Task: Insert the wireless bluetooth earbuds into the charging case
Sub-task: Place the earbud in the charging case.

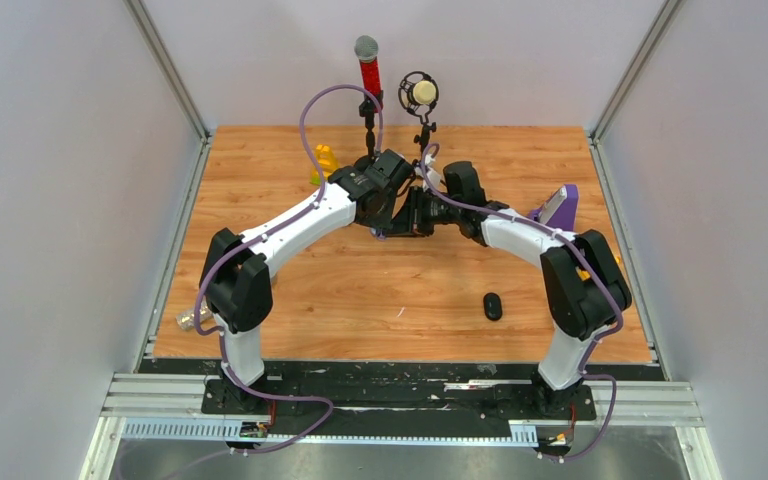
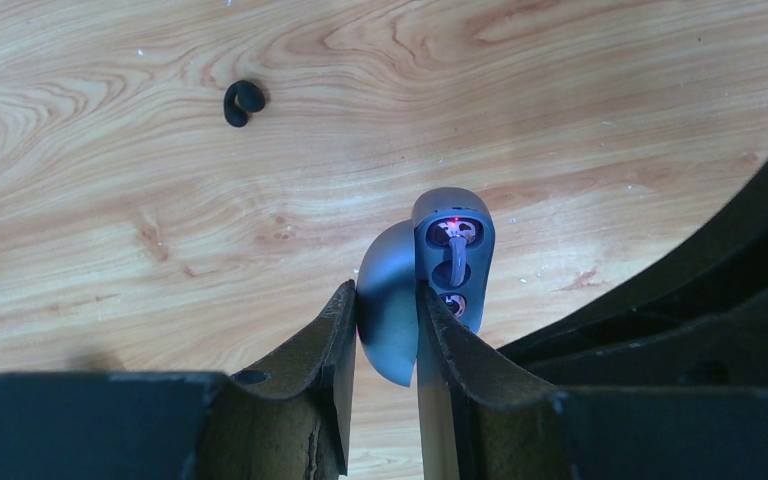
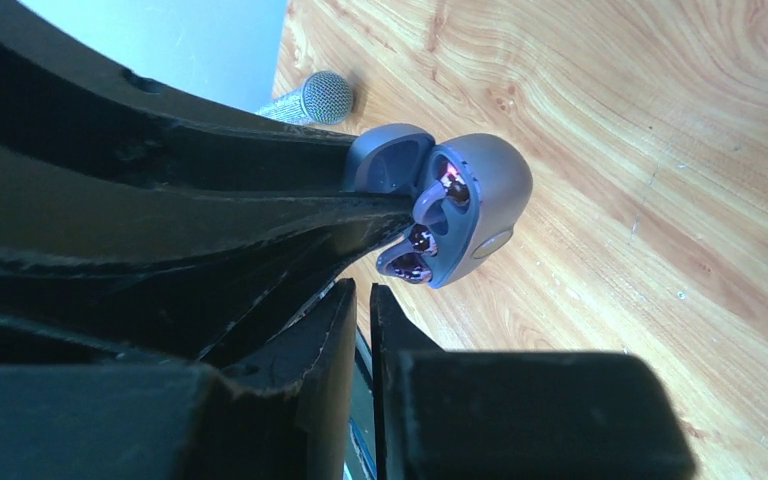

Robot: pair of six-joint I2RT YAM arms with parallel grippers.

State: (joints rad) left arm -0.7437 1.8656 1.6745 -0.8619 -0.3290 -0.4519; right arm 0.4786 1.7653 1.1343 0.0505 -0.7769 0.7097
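Observation:
My left gripper (image 2: 385, 300) is shut on the lid of the open grey-blue charging case (image 2: 455, 250) and holds it above the wooden table. A red light glows inside the case (image 3: 480, 190). Shiny purple earbuds (image 3: 418, 242) show in its sockets. My right gripper (image 3: 360, 290) stands just below the case, shut, with nothing between its fingers. In the top view both grippers (image 1: 385, 215) (image 1: 422, 215) meet at mid-table. A pair of black earbuds (image 2: 243, 100) lies on the wood further off.
Two microphones on stands (image 1: 367, 60) (image 1: 421, 93) rise at the back edge. A yellow object (image 1: 325, 160) sits at the back left and a purple one (image 1: 560, 208) at the right. A black oval thing (image 1: 493, 305) lies near the front.

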